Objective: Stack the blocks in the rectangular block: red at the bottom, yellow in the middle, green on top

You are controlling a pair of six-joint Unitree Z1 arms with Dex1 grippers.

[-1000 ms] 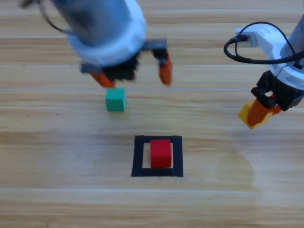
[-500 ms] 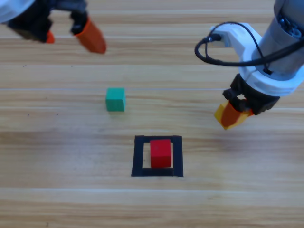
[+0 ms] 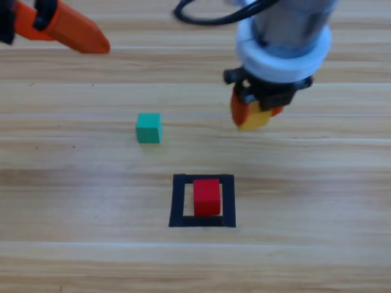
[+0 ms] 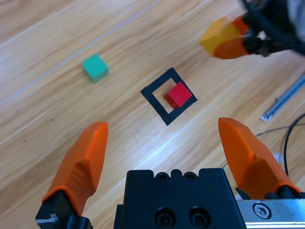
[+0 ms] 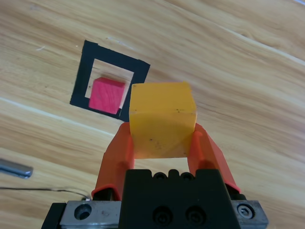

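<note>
The right pincer [image 3: 255,116] is clamped on the yellow cube [image 5: 162,119], held above the surface beyond the black tape square [image 3: 178,201] — the red cube [image 3: 207,196] sits inside it. The green cube [image 3: 148,128] lies apart, left of the square, while the left pincer [image 4: 169,148] waits at the top-left corner, jaws spread wide.

Red cube [image 3: 207,196], yellow cube [image 5: 162,117], teal-green cube [image 3: 148,128], black tape outline [image 3: 178,201]
</note>
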